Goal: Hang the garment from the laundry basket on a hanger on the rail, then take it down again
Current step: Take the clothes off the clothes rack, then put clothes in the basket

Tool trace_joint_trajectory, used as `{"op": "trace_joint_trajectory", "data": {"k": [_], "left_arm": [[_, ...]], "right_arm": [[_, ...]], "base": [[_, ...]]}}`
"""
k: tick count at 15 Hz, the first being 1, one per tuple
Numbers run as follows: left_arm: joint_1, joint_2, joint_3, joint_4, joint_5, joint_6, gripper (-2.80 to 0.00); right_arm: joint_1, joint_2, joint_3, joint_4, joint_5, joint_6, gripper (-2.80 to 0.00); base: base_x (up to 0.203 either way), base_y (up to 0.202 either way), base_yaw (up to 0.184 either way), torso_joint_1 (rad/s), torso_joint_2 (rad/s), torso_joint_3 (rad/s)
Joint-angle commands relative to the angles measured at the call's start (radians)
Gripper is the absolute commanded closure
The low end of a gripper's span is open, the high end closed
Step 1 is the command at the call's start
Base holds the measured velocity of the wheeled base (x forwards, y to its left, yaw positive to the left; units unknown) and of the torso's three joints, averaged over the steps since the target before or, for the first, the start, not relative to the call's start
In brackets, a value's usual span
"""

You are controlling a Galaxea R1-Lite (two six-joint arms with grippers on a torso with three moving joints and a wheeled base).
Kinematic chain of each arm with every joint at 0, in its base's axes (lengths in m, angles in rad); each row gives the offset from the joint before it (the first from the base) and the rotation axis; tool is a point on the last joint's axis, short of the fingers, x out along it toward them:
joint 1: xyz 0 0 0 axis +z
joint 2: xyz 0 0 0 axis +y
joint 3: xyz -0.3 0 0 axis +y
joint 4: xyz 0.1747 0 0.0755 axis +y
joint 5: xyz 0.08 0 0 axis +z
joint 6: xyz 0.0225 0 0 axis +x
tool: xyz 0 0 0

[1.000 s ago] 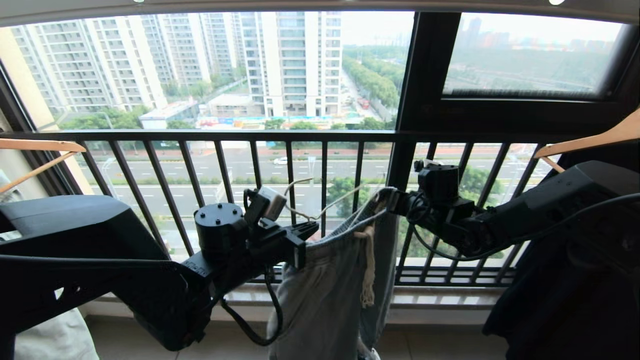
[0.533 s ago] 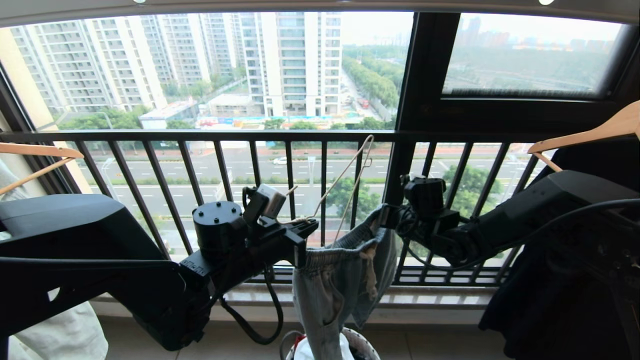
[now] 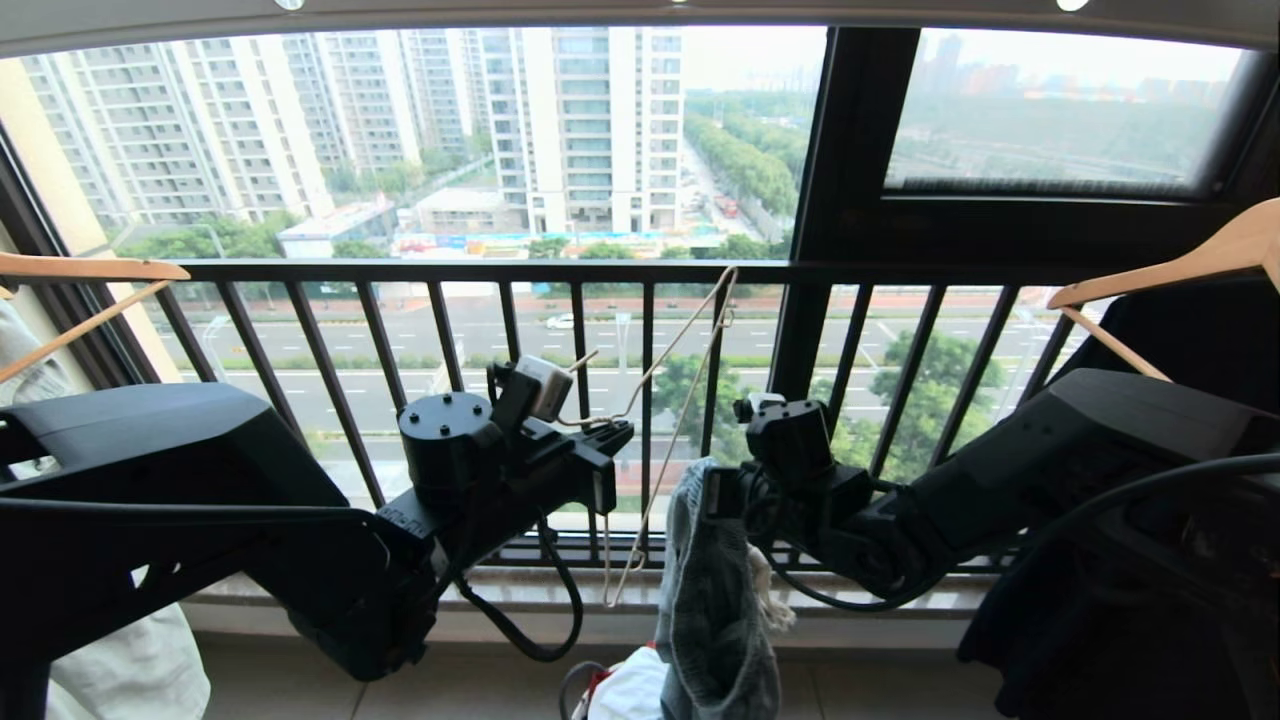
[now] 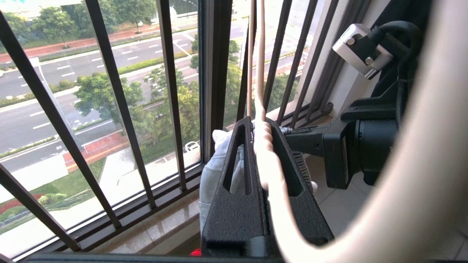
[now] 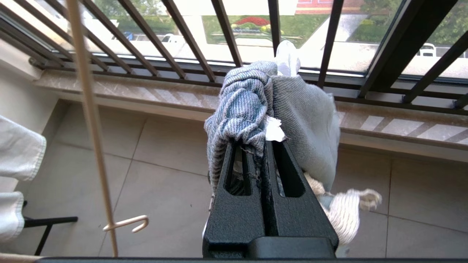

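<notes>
Shorts of washed blue-grey denim (image 3: 715, 590), ribbed at the elastic waistband, hang bunched at about six o'clock in the head view, low before the black barred window railing (image 3: 600, 272). A moment ago they were spread between both arms with the waistband stretched over the wire; now they have slipped off it and drop in one narrow fold from the right arm alone. That reads as the taking-down half of the task: garment and hanger have been parted, and the shorts hang just above the small round laundry basket (image 3: 585, 690) at the bottom edge.

The right end effector (image 5: 266, 146), at five o'clock, is clamped together on a gathered wad of waistband. The thin cream-white wire hanger (image 3: 665, 400), near the centre, dangles bare and tilted. The left end effector (image 4: 257, 128), at seven o'clock, is pinched shut on its twisted neck. A cream fringed drawstring (image 5: 347, 204) trails beneath the grip, and a scrap of white lining shows.
</notes>
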Motion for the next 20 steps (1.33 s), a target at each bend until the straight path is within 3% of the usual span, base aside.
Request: {"op": "trace_joint_trajectory", "data": {"k": [1,9,13,14,15,20], "left_arm": [[0.003,0.009,-0.017,-0.006,0.015,-0.001,0.00],[0.005,-0.010,-0.017,0.009,0.024,-0.001,0.00],[0.005,-0.069,-0.028,0.150,0.022,-0.005,0.00],[0.005,-0.078,-0.029,0.162,0.022,-0.006,0.00],[0.004,-0.085,-0.029,0.181,0.022,-0.007,0.00],[0.005,-0.092,-0.045,0.213,0.023,-0.009,0.00]], "right_arm": [[0.007,-0.002,0.004,-0.005,-0.001,0.002,0.00],[-0.002,0.044,-0.002,-0.035,0.004,0.011,0.00],[0.003,0.043,0.004,-0.064,0.009,0.009,0.00],[0.006,0.043,0.004,-0.056,0.009,0.009,-0.24],[0.007,0.041,0.004,-0.050,0.010,0.011,-2.80],[0.031,-0.006,0.004,0.056,0.013,0.009,-2.80]], "base": [[0.000,0.000,0.000,0.000,0.00,0.000],[0.000,0.000,0.000,0.000,0.00,0.000],[0.000,0.000,0.000,0.000,0.00,0.000],[0.000,0.000,0.000,0.000,0.00,0.000],[0.000,0.000,0.000,0.000,0.00,0.000],[0.000,0.000,0.000,0.000,0.00,0.000]]}}
